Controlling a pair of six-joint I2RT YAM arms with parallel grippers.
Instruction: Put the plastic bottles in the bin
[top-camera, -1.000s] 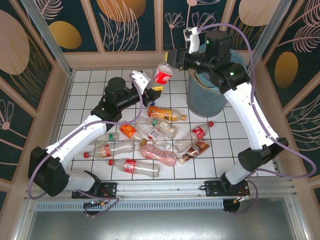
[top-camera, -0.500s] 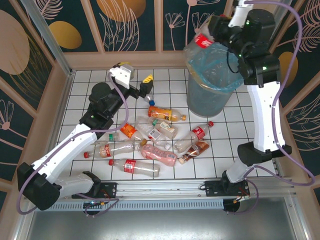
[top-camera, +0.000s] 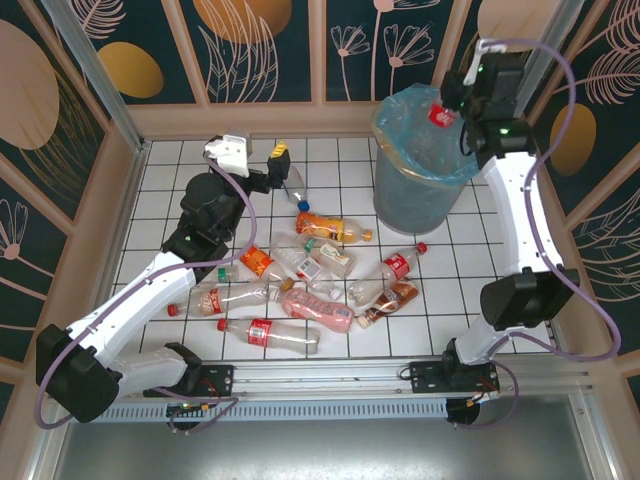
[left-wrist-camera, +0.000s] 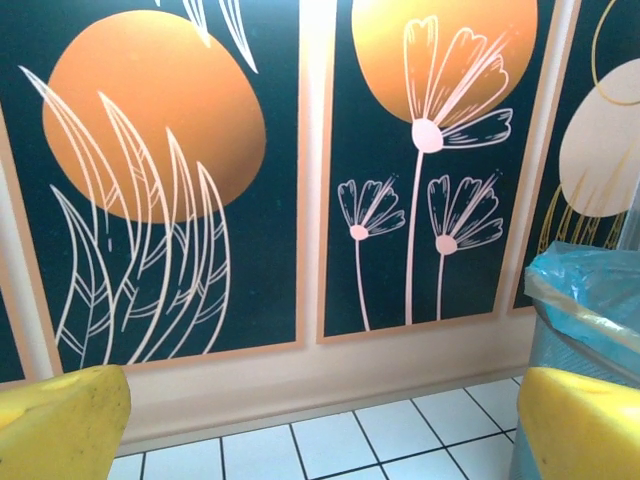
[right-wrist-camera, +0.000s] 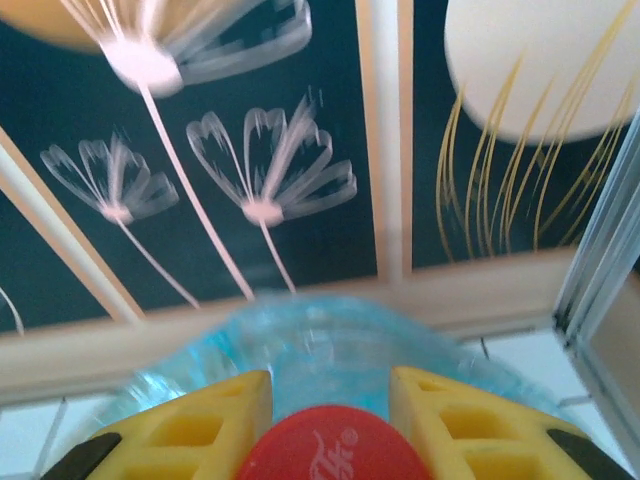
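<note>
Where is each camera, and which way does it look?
Top external: above and behind both arms, looking down on scattered clear plastic bottles.
Left wrist: on the left arm, facing the flower-painted wall between the yellow fingertips of the open left gripper.
Right wrist: facing that wall; the right gripper clamps a red-labelled plastic bottle.
Shared: all three show the grey wire-mesh bin with its light-blue bag.

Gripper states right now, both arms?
Left gripper: open, empty.
Right gripper: closed on a red-labelled bottle, above the bin.
</note>
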